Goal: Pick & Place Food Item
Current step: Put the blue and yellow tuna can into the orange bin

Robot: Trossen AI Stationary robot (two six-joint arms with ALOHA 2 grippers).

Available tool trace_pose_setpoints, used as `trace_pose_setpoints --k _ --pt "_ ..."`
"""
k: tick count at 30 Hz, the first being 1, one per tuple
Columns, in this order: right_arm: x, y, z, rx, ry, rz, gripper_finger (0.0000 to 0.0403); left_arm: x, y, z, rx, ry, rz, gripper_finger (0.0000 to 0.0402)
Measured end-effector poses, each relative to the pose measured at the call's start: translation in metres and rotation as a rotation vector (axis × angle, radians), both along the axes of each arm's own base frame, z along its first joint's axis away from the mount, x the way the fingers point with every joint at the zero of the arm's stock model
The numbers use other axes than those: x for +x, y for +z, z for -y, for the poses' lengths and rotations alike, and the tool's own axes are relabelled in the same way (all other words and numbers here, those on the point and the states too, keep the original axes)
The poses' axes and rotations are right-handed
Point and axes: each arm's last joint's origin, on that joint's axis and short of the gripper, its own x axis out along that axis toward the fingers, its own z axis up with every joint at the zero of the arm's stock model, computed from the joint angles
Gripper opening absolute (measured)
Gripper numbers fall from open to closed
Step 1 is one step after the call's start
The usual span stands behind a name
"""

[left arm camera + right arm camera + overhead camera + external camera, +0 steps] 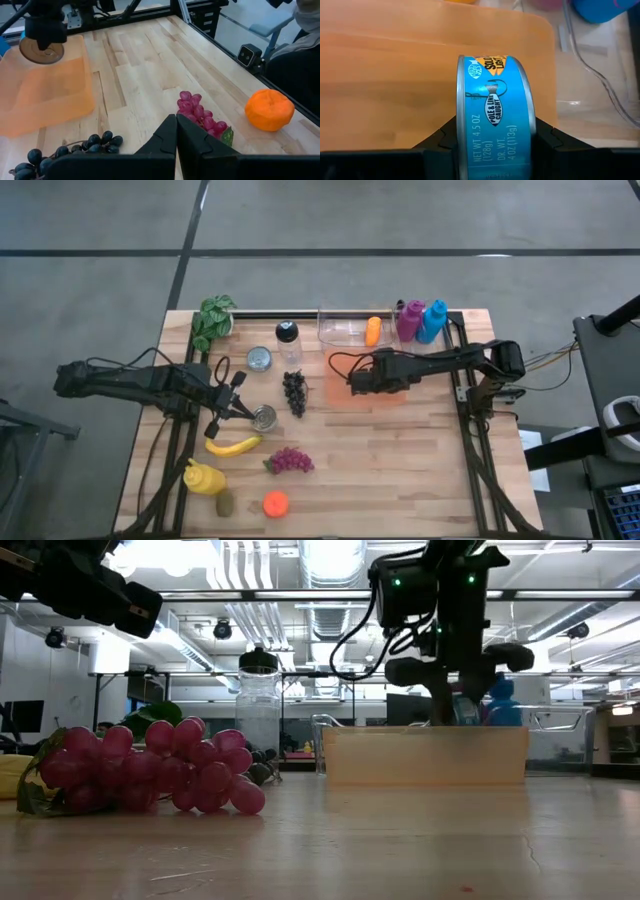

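Observation:
A blue-labelled tuna can (495,100) sits in my right gripper (495,131), which hangs over the shallow orange bin (385,392) at mid-table. The left wrist view shows the can's round face (42,50) above the bin (45,95). In the low view that gripper (452,690) reaches down behind the bin's wall (425,755). My left gripper (176,125) is shut and holds nothing. It hovers at left-centre (238,395), beside a silver can (264,417) that stands on the table. My right gripper pinches the tuna can across its two flat faces, one finger (442,142) on each side. The can stands on its edge, its labelled side wall (492,150) toward the wrist camera. It is lifted clear over the orange bin; the fingers point down.
Black grapes (294,392), purple grapes (288,461), a banana (232,446), a mustard bottle (203,478), a kiwi (225,502) and an orange (275,503) lie on the near left. A second can (259,359), jar (288,340), plant (212,320), clear tub (345,328) and two bottles (420,320) line the far edge.

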Motion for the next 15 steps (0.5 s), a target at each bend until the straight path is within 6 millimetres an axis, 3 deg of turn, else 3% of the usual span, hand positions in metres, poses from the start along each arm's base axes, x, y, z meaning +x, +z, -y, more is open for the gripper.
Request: trace_pose_setpoints --k 10,15 --pt "-0.006 -0.026 0.002 0.036 -0.037 0.052 0.0130 0.000 0.000 0.000 0.000 0.000 0.000 0.0006" --pt "-0.007 -0.029 0.001 0.043 -0.037 0.057 0.0136 0.000 0.000 0.000 0.000 0.000 0.000 0.0006"
